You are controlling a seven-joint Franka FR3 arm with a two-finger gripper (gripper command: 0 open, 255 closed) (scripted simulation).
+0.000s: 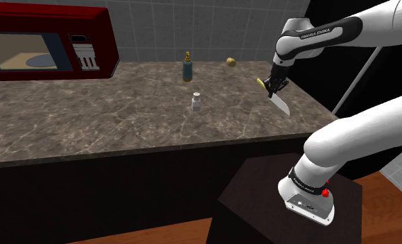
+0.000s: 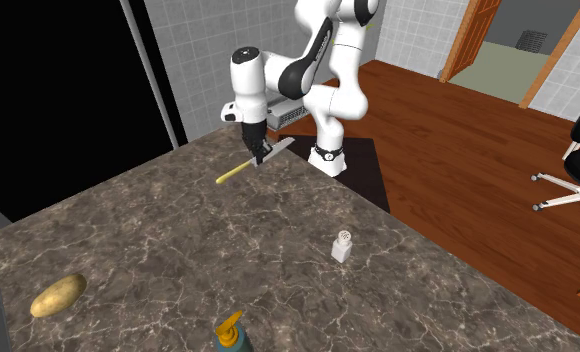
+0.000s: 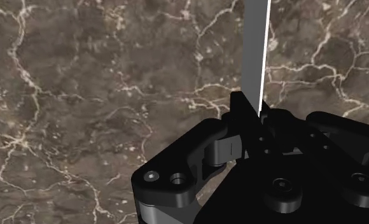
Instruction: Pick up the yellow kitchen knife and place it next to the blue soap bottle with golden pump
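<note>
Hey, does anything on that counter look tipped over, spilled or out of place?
Nothing stands out. The soap bottle and shaker stand upright, the potato lies on the counter, and nothing is spilled. The knife hangs tilted above the counter, clasped in the gripper, which fits the task.

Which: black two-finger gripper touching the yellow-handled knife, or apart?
Touching. Second exterior view shows the black gripper clamped on the yellow-handled knife at its grey blade.
</note>
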